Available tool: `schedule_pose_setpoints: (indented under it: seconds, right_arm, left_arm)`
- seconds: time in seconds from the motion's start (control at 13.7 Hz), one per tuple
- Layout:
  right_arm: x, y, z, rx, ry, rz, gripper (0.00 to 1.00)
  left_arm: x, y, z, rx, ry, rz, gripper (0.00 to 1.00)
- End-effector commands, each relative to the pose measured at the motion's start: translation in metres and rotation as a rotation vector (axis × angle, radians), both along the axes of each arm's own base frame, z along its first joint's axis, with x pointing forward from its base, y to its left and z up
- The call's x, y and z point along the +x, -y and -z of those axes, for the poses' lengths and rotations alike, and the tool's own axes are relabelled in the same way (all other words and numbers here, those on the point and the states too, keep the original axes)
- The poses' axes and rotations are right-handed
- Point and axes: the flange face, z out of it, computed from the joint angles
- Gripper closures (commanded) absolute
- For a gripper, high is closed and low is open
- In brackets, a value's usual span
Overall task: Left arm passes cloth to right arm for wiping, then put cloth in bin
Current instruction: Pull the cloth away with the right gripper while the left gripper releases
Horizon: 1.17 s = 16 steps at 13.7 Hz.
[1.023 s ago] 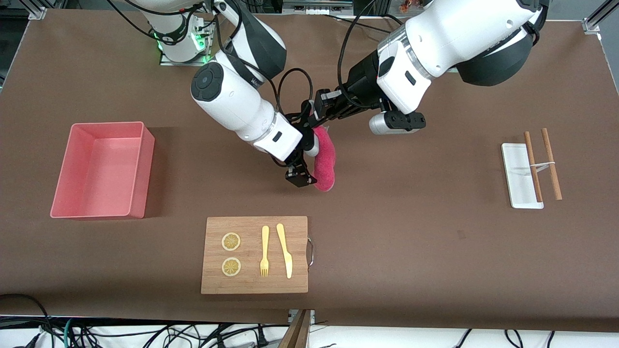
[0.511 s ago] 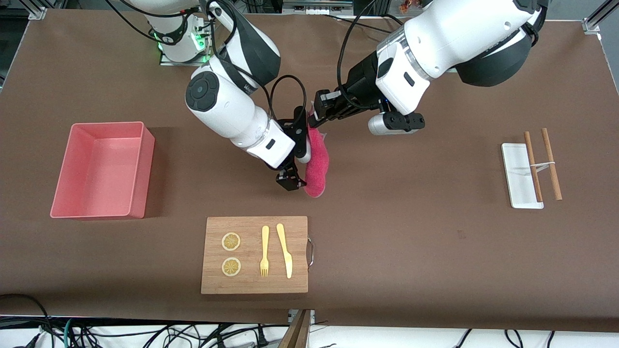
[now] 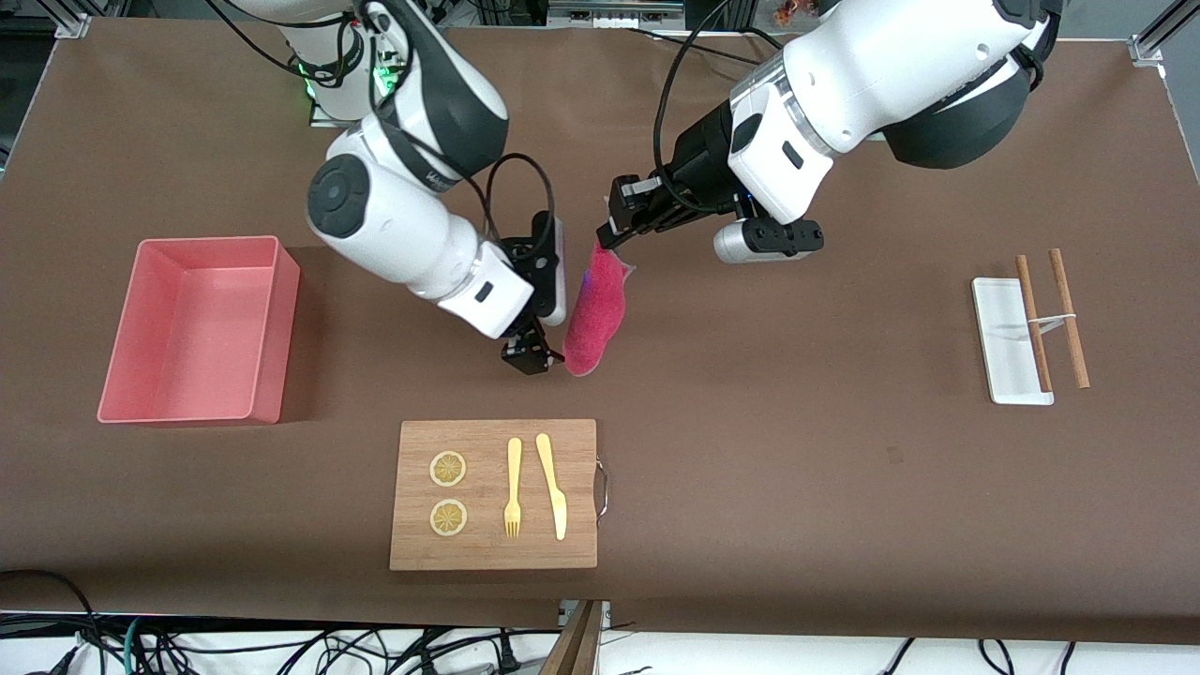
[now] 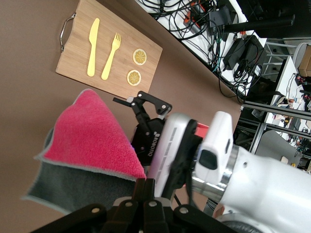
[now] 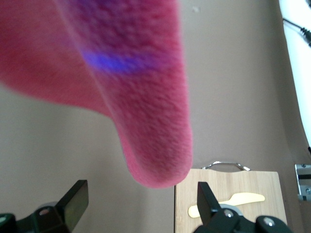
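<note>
The magenta cloth [image 3: 597, 307] hangs in the air over the table's middle, grey underside showing in the left wrist view [image 4: 90, 141]. My left gripper [image 3: 611, 228] is shut on its top corner, fingertips pinched together [image 4: 147, 183]. My right gripper [image 3: 536, 359] stands open just beside the cloth's lower tip. In the right wrist view the cloth's rounded end [image 5: 155, 145] hangs just off the gap between the spread jaws [image 5: 141, 199], and nothing is pinched. The pink bin [image 3: 279, 328] stands empty toward the right arm's end of the table.
A wooden board [image 3: 492, 553] with a fork [image 3: 513, 487], a knife [image 3: 552, 485] and two lemon slices [image 3: 448, 468] lies nearer the front camera than the grippers. A white tray [image 3: 1003, 347] with chopsticks [image 3: 1069, 319] sits toward the left arm's end.
My right arm has drawn toward the bin's end of the table, and the cloth's lower end has swung the same way. The left gripper has stayed put, still holding the corner.
</note>
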Motion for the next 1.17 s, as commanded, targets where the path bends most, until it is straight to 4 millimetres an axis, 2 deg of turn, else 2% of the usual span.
schedule_pose_setpoints:
  seconds: [0.0,0.22,0.44,0.51,0.8,1.1]
  right_arm:
    - [0.007,0.019,-0.009,0.097,-0.023,-0.003,0.01]
    - [0.02,0.039,-0.008,0.226,-0.042,0.001,0.01]
    - [0.025,0.051,-0.004,0.345,-0.072,-0.019,0.01]
    - [0.025,0.054,0.004,0.391,-0.084,-0.014,0.01]
    - [0.019,0.052,0.023,0.522,-0.09,-0.043,0.01]
    - [0.022,0.049,0.036,0.555,-0.087,-0.028,0.01]
  left_arm:
    - [-0.003,-0.001,-0.002,0.034,0.019,0.0,1.0]
    - [-0.003,-0.001,-0.002,0.034,0.018,-0.001,1.0]
    - [-0.004,0.0,-0.002,0.034,0.018,0.001,1.0]
    - [-0.004,0.0,-0.002,0.034,0.018,0.001,1.0]
    - [-0.006,0.005,0.002,0.036,0.013,0.007,1.0]
    - [-0.015,0.014,-0.013,0.006,0.028,0.018,1.0]
